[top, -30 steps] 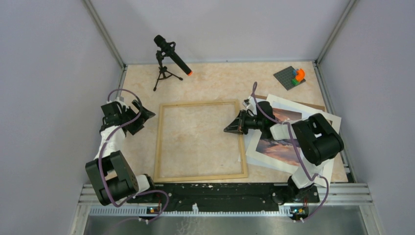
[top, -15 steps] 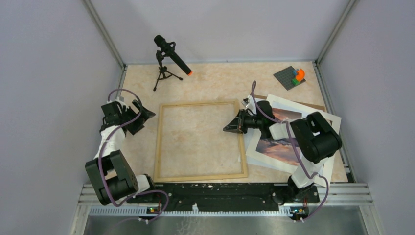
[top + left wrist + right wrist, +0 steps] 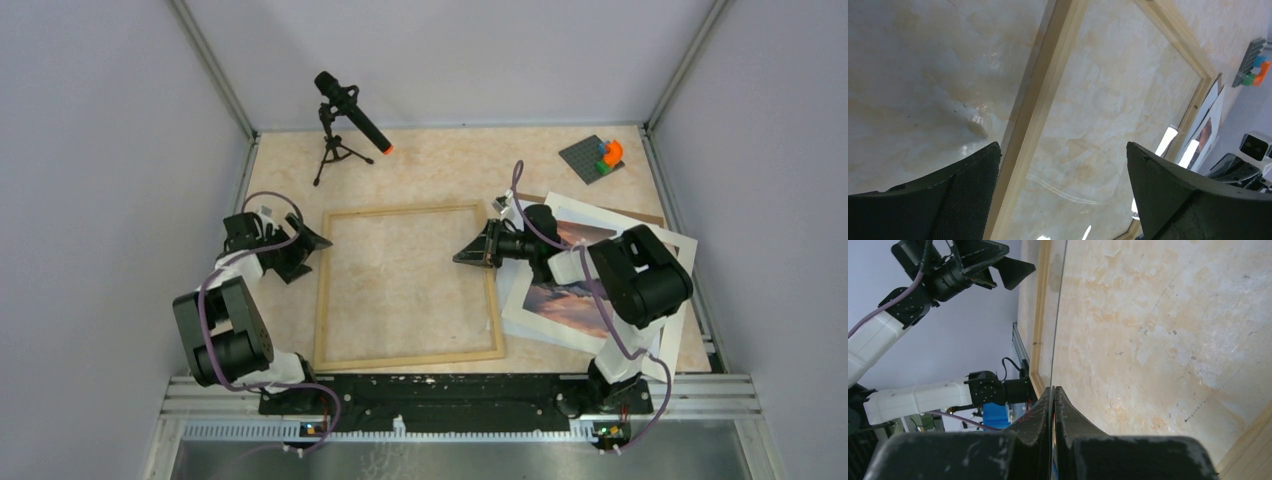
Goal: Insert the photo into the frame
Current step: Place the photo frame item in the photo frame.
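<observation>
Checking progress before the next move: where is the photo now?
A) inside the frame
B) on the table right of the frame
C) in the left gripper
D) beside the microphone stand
B: the photo lies right of the frame, partly hidden by the right arm; the left gripper is open and empty.

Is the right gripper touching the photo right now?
Apart. The top external view shows the right gripper over the frame's opening, while the photo lies beyond the frame's right strip. The right wrist view shows it shut on a clear sheet's edge.
</observation>
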`<state>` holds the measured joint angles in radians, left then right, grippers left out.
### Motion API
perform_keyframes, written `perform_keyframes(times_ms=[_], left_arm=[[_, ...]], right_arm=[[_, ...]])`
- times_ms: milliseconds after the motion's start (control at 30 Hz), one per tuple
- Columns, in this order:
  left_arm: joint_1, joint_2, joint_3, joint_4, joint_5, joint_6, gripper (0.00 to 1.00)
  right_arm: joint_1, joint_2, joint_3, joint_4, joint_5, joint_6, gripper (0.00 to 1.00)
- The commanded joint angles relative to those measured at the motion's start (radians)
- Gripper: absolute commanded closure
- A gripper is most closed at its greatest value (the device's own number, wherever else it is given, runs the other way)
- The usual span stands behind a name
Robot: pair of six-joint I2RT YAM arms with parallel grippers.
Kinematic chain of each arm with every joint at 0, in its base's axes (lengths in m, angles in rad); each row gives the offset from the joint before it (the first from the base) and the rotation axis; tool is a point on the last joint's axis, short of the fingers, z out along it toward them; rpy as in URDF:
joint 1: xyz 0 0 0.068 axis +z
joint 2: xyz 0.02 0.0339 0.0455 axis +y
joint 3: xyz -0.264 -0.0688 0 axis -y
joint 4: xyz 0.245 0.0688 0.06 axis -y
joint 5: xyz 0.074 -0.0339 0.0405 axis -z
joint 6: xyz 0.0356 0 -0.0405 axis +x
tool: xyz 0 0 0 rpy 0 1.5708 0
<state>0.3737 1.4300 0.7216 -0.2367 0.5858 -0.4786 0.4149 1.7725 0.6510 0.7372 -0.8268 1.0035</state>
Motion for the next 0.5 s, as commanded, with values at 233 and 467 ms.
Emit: perform_keyframes(times_ms=[233,467], left_arm=[[-0.019,0.105,-0.073,0.126,0.145,-0.077,0.02],[-0.018,0.117,-0.071,0.125,0.152,-0.076,0.02]], right_arm=[[-0.001,0.051,-0.014,0.255,-0.036,0.02,1.0],[0.008,0.097,-0.037,0.427,-0.052,0.059,1.0]])
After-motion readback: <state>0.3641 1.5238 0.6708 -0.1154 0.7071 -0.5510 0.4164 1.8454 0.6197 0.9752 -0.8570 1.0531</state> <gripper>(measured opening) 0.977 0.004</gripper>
